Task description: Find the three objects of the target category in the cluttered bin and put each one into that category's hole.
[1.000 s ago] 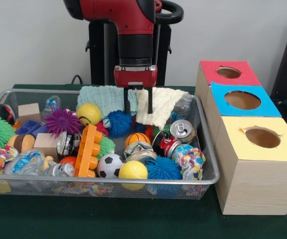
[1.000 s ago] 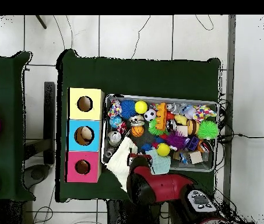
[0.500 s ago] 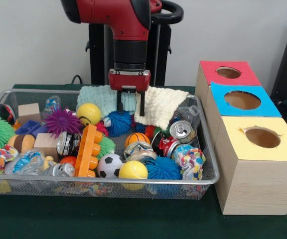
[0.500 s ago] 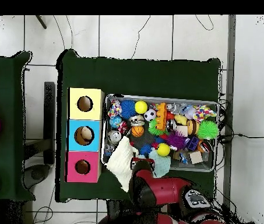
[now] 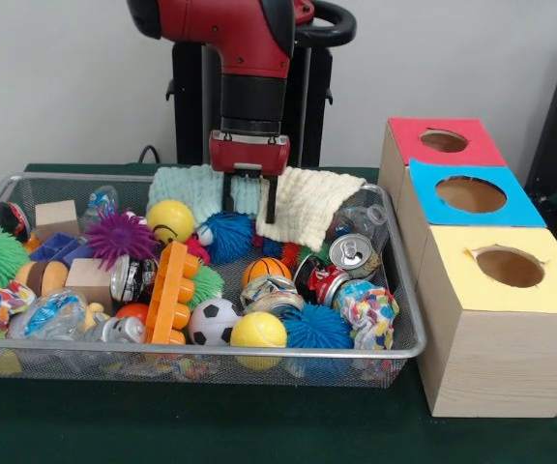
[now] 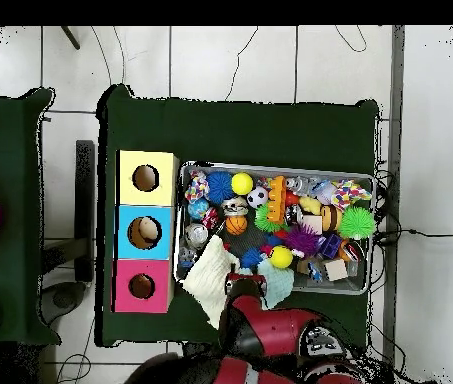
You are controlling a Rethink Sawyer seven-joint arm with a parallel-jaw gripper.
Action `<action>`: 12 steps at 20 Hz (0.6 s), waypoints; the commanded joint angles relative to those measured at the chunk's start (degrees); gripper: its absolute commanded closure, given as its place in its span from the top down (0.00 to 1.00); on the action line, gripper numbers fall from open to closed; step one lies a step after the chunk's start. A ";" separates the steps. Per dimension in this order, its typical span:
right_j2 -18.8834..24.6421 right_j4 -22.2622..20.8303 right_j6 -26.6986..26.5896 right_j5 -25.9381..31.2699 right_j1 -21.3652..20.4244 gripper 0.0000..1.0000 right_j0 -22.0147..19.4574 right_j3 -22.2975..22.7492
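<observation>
Moved: gripper sits a touch lower and further toward the bin's back rim than a second ago; arm housing drawn back with it.
Cream cloth: as a second ago, it lies spread over the back rim, just to the camera-right of the tool.
Tool state: fingers parted, pinching nothing; the camera-right one is at the cloth's edge, contact can't be told.
Teal cloth: behind and camera-left of the tool, draped on the same rim, unchanged.
Below tool: blue spiky ball; yellow smiley ball just to its camera-left.
Bin: wire mesh, rest of clutter as before: cans, balls, orange block piece.
Sorting box: well off to camera-right of the tool; red hole, blue hole, yellow hole.
Front only: finger gap and the cloth edge beside it.
Overhead only: cream cloth overhangs the bin corner toward the red-topped end of the box; an object sits inside the blue hole; arm covers the gripper there.
</observation>
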 commanded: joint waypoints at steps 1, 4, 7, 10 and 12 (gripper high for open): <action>-5.58 4.36 2.19 -2.51 5.06 1.00 2.45 -8.88; -6.28 4.45 2.41 -4.17 6.00 1.00 3.01 -9.31; -6.34 2.65 2.38 -8.30 5.88 1.00 2.56 -9.36; -6.84 2.27 2.55 -11.09 5.66 1.00 2.63 -8.96; -7.91 2.84 2.07 -11.03 6.37 1.00 3.19 -9.29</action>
